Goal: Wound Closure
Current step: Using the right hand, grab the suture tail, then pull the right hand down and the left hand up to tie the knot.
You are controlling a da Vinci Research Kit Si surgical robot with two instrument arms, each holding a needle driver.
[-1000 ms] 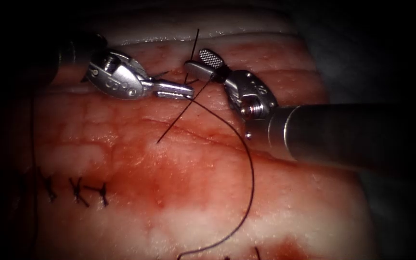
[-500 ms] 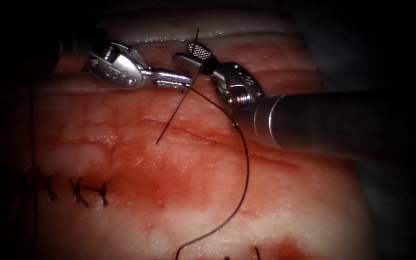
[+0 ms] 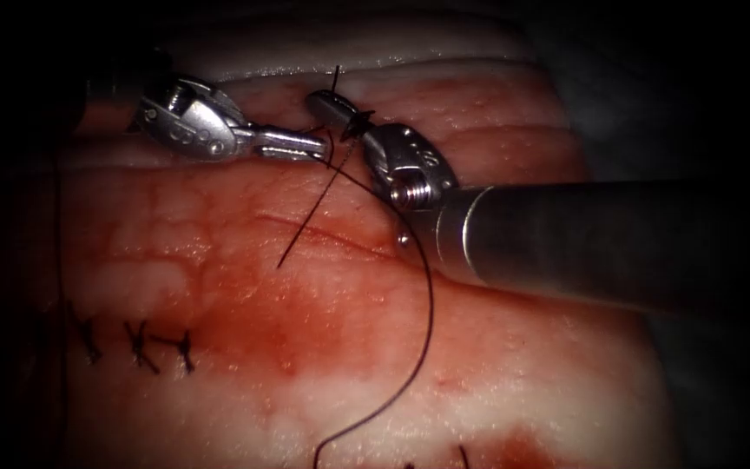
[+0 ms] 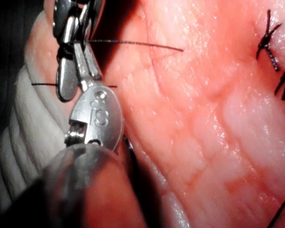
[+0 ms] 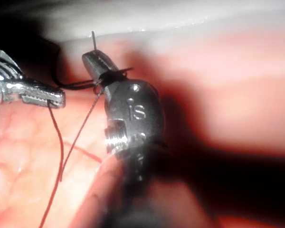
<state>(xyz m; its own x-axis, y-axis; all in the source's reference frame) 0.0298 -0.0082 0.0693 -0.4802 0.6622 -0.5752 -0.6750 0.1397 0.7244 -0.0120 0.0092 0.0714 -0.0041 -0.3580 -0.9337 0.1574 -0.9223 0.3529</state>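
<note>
Glossy polished metal left pincer and right pincer; wet, shiny tissue; matt dark thread.

Left gripper closed; right gripper closed.

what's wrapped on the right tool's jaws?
Dark thread is looped around the right tool near the base of its shut jaws, with a short end sticking up past them. The left tool is shut on thread beside it. What the loops cover is hidden.
</note>
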